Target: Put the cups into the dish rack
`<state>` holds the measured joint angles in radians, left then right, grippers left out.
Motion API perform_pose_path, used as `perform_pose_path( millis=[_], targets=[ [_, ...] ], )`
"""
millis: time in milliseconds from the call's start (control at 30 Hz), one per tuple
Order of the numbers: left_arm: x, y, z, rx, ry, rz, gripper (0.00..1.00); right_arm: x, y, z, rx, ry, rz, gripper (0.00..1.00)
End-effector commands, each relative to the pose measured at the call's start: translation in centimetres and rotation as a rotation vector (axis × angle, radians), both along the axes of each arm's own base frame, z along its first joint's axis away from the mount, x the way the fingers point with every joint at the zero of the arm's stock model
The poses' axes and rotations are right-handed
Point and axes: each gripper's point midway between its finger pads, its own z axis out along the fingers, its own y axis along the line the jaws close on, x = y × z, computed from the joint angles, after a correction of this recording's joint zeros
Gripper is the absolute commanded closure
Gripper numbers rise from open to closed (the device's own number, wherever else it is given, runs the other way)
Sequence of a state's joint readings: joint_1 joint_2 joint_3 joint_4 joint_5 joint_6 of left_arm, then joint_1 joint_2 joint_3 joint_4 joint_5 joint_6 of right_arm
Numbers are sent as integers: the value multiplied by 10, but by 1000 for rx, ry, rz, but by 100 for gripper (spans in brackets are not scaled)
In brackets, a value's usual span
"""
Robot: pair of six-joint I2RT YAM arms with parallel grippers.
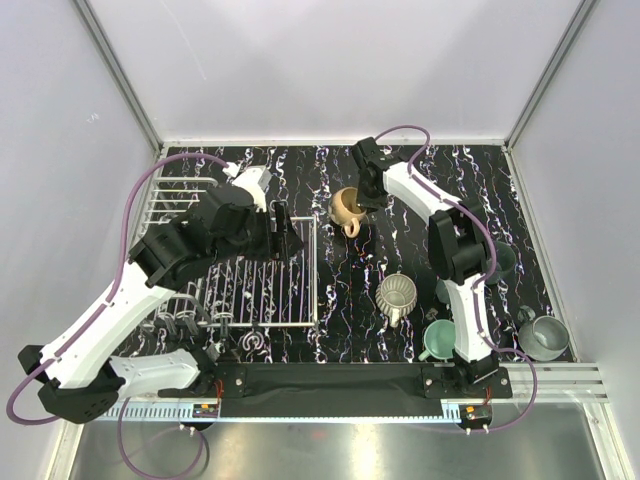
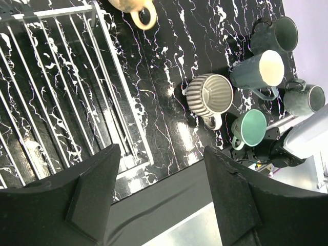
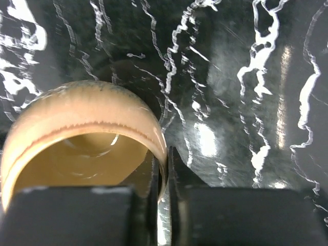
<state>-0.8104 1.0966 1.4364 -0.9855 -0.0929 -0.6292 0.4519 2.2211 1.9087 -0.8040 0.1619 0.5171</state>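
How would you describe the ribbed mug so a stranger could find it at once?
Start at the white dish rack on the left of the marbled table and move right past its near corner. The first mug standing there is the ribbed mug, with the mint green mug to its right. Only it has vertical ribs on a grey-beige body.
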Motion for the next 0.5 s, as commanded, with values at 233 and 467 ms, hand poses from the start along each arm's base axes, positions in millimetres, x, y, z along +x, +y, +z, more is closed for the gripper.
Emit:
perform_pose_path(
  millis=[233, 467],
  targets=[
    [7, -8, 7, -8, -26, 12, 44, -27, 6, 82, 11, -127, 62, 100],
    [15, -29, 8, -20, -18, 7, 43, -88, -4, 84, -57, -106, 122, 100]
  ],
)
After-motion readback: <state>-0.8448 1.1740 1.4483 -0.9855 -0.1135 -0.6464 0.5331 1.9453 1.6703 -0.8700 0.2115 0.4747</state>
